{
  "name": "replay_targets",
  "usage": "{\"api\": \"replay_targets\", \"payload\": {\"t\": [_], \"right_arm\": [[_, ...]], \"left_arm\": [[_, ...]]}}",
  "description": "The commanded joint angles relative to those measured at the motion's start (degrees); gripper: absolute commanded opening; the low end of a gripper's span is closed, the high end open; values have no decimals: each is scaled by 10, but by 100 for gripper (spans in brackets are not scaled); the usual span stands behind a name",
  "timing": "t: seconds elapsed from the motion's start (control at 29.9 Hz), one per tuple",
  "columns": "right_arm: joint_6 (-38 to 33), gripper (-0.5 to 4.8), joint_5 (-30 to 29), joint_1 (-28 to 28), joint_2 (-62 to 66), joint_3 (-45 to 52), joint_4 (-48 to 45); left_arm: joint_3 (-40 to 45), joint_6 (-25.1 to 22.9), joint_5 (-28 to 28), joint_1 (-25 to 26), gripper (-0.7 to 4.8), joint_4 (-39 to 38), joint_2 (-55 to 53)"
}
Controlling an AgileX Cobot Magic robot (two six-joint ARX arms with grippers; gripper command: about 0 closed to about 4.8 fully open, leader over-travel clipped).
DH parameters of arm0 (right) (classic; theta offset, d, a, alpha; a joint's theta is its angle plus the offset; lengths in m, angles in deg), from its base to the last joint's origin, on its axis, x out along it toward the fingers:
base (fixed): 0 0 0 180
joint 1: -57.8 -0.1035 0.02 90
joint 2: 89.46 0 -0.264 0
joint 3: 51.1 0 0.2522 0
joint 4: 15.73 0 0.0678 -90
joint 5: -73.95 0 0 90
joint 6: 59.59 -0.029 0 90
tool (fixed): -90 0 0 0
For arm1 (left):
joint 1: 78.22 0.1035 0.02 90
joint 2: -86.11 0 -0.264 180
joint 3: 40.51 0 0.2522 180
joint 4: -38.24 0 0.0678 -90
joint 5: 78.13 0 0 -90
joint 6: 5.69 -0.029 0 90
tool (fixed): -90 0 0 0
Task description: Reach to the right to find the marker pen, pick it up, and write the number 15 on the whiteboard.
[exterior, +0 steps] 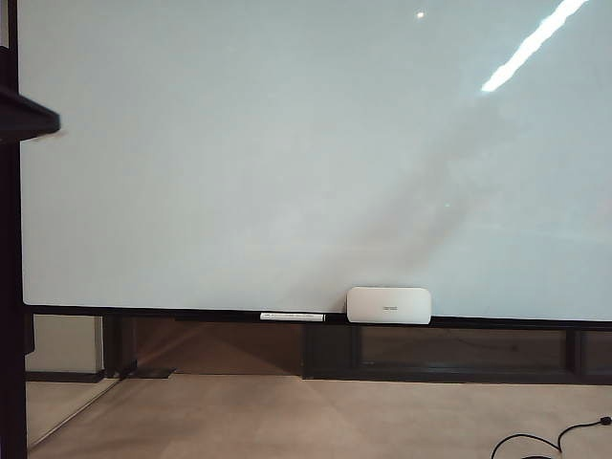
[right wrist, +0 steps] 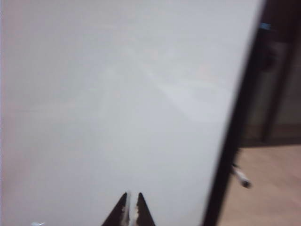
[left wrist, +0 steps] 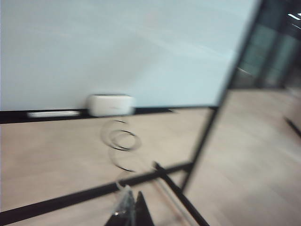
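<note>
The whiteboard [exterior: 287, 143] fills the exterior view, and the number 15 is not in view on it. Only my left gripper shows in that view. In the right wrist view my right gripper [right wrist: 132, 193] is shut and empty, pointing at the bare whiteboard [right wrist: 117, 94]. Past the board's dark side frame a small slim pale thing with a dark tip, seemingly the marker pen [right wrist: 241, 178], sticks out. The left wrist view is blurred. My left gripper [left wrist: 133, 189] is shut with nothing in it, well back from the whiteboard [left wrist: 117, 47] and above the floor.
A white eraser block [exterior: 388, 305] and a long white pen with a dark end [exterior: 292, 316] rest on the board's bottom ledge. A black cable [exterior: 545, 442] lies on the floor. A dark post [exterior: 10, 287] stands at the left edge. Coiled cable [left wrist: 122, 141] lies below the eraser [left wrist: 110, 104].
</note>
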Motion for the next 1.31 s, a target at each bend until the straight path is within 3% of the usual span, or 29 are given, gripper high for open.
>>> {"api": "replay_targets", "payload": {"t": [0.03, 0.13, 0.27, 0.37, 0.54, 0.74, 0.8, 0.9, 0.97, 1.0, 1.17, 1.24, 1.31], "right_arm": [[-47, 21, -29, 50, 38, -9, -50], [-66, 22, -17, 83, 88, -10, -80], [-41, 22, -61, 103, 170, -24, -92], [6, 22, -75, 110, 235, -34, -102], [17, 22, -74, 125, 284, -34, -118], [17, 26, -75, 172, 335, -34, -193], [16, 62, -74, 187, 345, -34, -210], [16, 62, -72, 205, 351, -34, -219], [4, -6, -65, 220, 351, -34, -203], [3, -6, -72, 223, 353, -34, -203], [-8, -6, -181, 274, 438, -72, -236], [-26, -6, -231, 289, 477, -107, -228], [-37, -6, -244, 292, 516, -151, -219]], "left_arm": [[-2, -1, 103, 1, -5, 22, 0], [-2, -21, 114, 2, -5, 29, 0], [-1, -71, 114, 2, -5, 25, -12], [-1, -131, 74, 2, -5, 21, -21], [-1, -161, 61, 2, -5, 33, -42], [-1, -171, 40, 2, -5, 60, -81], [-1, -170, 19, 2, -5, 90, -102], [-1, -159, 7, 2, -5, 147, -145], [-1, -159, 6, 2, -5, 202, -199], [-1, -157, 1, 2, -5, 222, -222], [-6, -150, -18, 2, -5, 362, -369], [-15, -145, -28, 2, -5, 378, -396], [-27, -147, -28, 2, -5, 377, -408]]}}
